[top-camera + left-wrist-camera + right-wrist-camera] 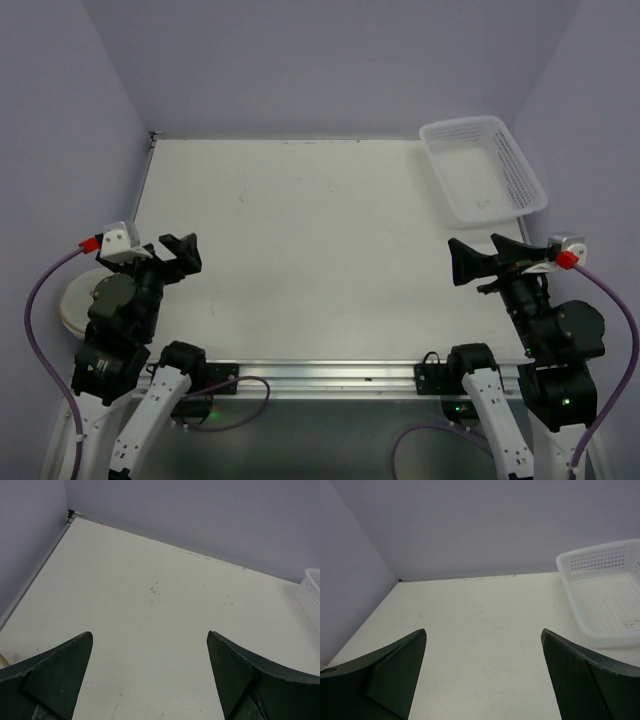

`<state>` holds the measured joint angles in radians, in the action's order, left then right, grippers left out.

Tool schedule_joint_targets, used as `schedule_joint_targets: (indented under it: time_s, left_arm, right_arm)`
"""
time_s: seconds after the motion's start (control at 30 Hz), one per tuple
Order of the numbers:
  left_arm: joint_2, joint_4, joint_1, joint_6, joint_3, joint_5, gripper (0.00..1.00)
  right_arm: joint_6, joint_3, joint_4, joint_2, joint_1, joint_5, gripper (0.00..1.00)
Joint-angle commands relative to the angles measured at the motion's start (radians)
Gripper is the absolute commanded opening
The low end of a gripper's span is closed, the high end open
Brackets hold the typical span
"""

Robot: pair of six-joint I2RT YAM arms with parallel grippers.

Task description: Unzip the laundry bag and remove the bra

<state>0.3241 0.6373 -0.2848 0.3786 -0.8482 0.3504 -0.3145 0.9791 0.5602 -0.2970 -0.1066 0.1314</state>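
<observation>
Access to the laundry bag point(70, 302) looked like the first need: it lay by the left edge of the desk point(320, 250), partly hidden behind the left arm point(125, 300), and whether it was on the desk or just off it was unclear. That arm would probably have to turn outward and find the zip, which could not be seen. Both arms sat raised at the near edge, left jaws and right jaws wide apart and empty, pointing toward the far wall.

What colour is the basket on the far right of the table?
The basket is white, with small holes in its walls. The right wrist view shows it best.
</observation>
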Motion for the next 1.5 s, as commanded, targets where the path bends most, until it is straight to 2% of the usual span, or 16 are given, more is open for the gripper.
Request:
schedule_joint_targets:
  time_s: [0.0, 0.37, 0.6, 0.73, 0.87, 0.97, 1.07, 1.2, 1.47]
  left_arm:
    - [0.016, -0.027, -0.005, -0.011, -0.002, -0.004, 1.00]
    - [0.113, 0.056, -0.005, 0.140, -0.006, 0.171, 1.00]
    - [0.325, 0.143, -0.004, 0.313, -0.015, 0.259, 1.00]
    - [0.484, 0.167, -0.004, 0.466, -0.012, 0.312, 1.00]
    - [0.633, 0.167, 0.004, 0.505, -0.029, 0.383, 1.00]
    - [0.740, 0.180, 0.091, 0.519, -0.040, 0.441, 1.00]
    - [0.806, 0.128, 0.201, 0.461, -0.032, 0.472, 1.00]
    - [0.889, 0.122, 0.285, 0.404, -0.066, 0.541, 1.00]
    - [0.906, 0.078, 0.452, 0.319, -0.077, 0.598, 1.00]
  right_arm:
    - [-0.015, -0.010, -0.029, -0.011, -0.005, 0.019, 0.99]
    - [-0.046, -0.039, 0.009, -0.054, -0.004, 0.014, 0.99]
    - [-0.058, -0.062, 0.038, -0.086, -0.004, 0.076, 0.99]
    - [-0.081, -0.094, 0.040, -0.093, -0.005, 0.140, 0.99]
    - [-0.113, -0.137, 0.026, -0.094, -0.005, 0.218, 0.99]
    - [-0.130, -0.164, 0.009, -0.088, -0.008, 0.263, 0.99]
    - [-0.146, -0.177, 0.007, -0.082, -0.019, 0.295, 0.99]
    - [-0.149, -0.186, 0.010, -0.071, -0.038, 0.303, 0.99]
    - [-0.147, -0.191, 0.018, -0.073, -0.067, 0.303, 0.99]
